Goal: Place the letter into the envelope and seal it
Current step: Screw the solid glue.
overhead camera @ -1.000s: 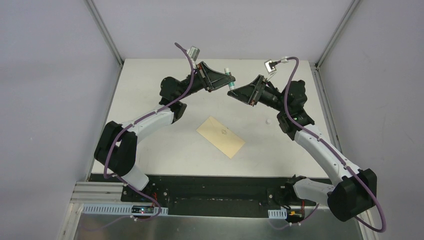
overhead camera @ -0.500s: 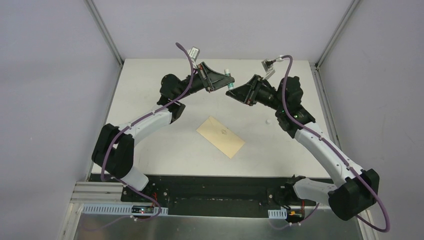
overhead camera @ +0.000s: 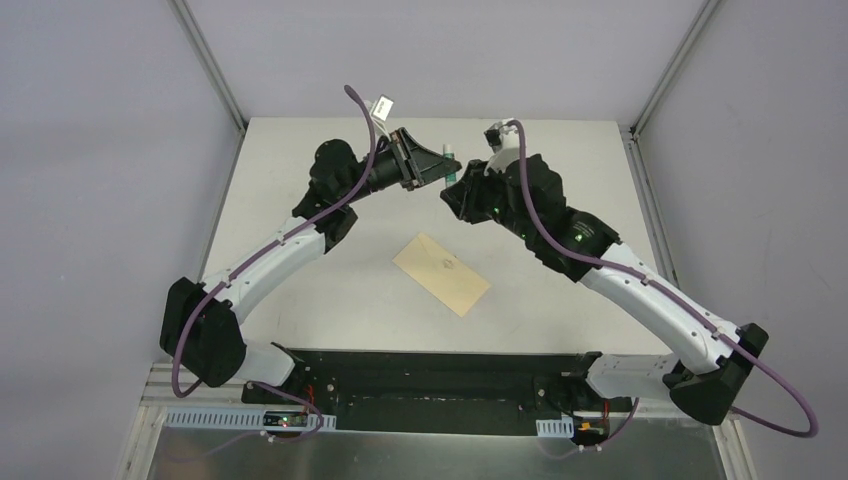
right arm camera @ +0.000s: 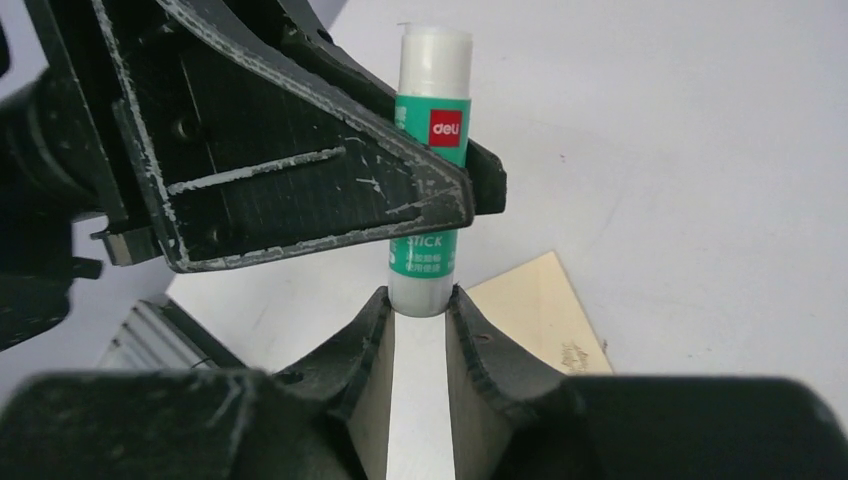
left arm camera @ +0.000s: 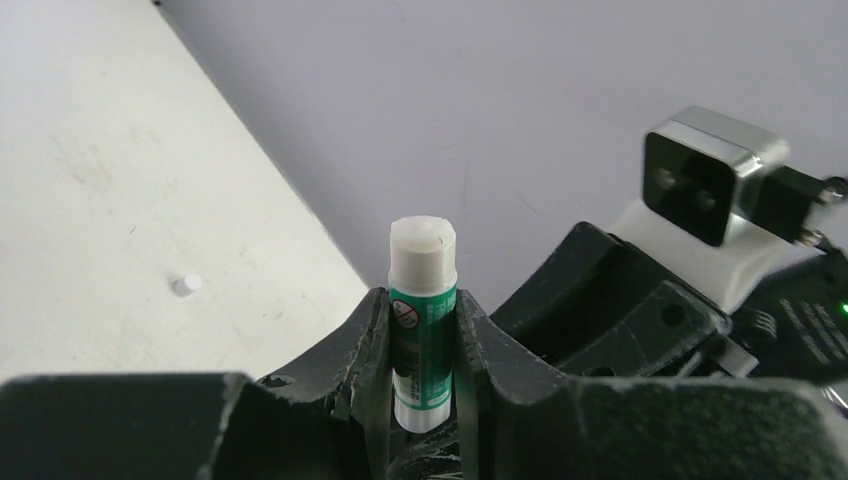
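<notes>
The yellow-tan envelope (overhead camera: 441, 273) lies flat mid-table; one corner of it (right arm camera: 540, 310) shows past my right fingers. The letter is out of view. Above the far part of the table my left gripper (overhead camera: 438, 166) is shut on the green-labelled body of a white-green glue stick (left arm camera: 423, 320), whose white tip stands up out of the jaws. My right gripper (right arm camera: 420, 298) meets it from the other side, and its fingertips (right arm camera: 462, 305) pinch the stick's white bottom end (right arm camera: 418, 295). In the top view the right gripper (overhead camera: 453, 186) sits tight against the left one.
A small white bit (left arm camera: 183, 285) lies on the table's far right part. The right wrist camera block (left arm camera: 712, 185) hangs close behind the stick. Metal frame posts (overhead camera: 208, 62) bound the back corners, and grey walls close in on three sides.
The right arm swung left and rolled its wrist, and its jaws closed in on the stick's lower end. The left gripper, still holding the stick, shifted slightly left.
</notes>
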`<state>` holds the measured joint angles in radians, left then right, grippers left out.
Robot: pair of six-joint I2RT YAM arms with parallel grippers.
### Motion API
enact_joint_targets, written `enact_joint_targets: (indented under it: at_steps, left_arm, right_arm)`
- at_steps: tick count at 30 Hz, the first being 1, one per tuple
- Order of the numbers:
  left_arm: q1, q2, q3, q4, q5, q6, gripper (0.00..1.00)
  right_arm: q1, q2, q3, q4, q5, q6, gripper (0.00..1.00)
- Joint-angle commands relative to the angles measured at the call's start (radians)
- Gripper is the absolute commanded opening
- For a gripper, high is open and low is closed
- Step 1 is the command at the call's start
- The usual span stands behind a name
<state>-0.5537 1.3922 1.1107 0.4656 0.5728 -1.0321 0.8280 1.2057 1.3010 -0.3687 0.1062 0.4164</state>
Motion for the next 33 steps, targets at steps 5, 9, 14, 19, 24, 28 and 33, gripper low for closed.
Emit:
enact_joint_targets:
  at_steps: [5, 9, 14, 19, 24, 28, 33]
  left_arm:
    - [-0.017, -0.056, 0.030, -0.143, -0.079, 0.058, 0.00]
    - [-0.023, -0.060, 0.022, -0.151, -0.096, 0.049, 0.00]
    - [-0.023, -0.075, 0.007, -0.157, -0.111, 0.046, 0.00]
    - [-0.008, -0.086, -0.001, -0.154, -0.108, 0.049, 0.00]
    - [0.020, -0.100, -0.004, -0.123, -0.087, 0.039, 0.00]
    - [0.029, -0.099, -0.025, -0.029, -0.062, 0.003, 0.00]
    - [0.029, -0.081, -0.043, 0.106, -0.030, -0.057, 0.00]
  right_arm:
    - [0.108, 0.063, 0.080, -0.131, 0.391, -0.143, 0.14]
    - [0.134, 0.077, 0.083, -0.135, 0.462, -0.162, 0.16]
    - [0.134, 0.072, 0.075, -0.124, 0.440, -0.179, 0.33]
    - [0.074, 0.003, 0.018, -0.058, 0.116, -0.190, 0.61]
    - [-0.116, -0.103, -0.095, 0.071, -0.330, -0.081, 0.71]
    - [-0.218, -0.132, -0.171, 0.242, -0.618, 0.044, 0.75]
    - [-0.285, -0.120, -0.241, 0.514, -0.758, 0.265, 0.75]
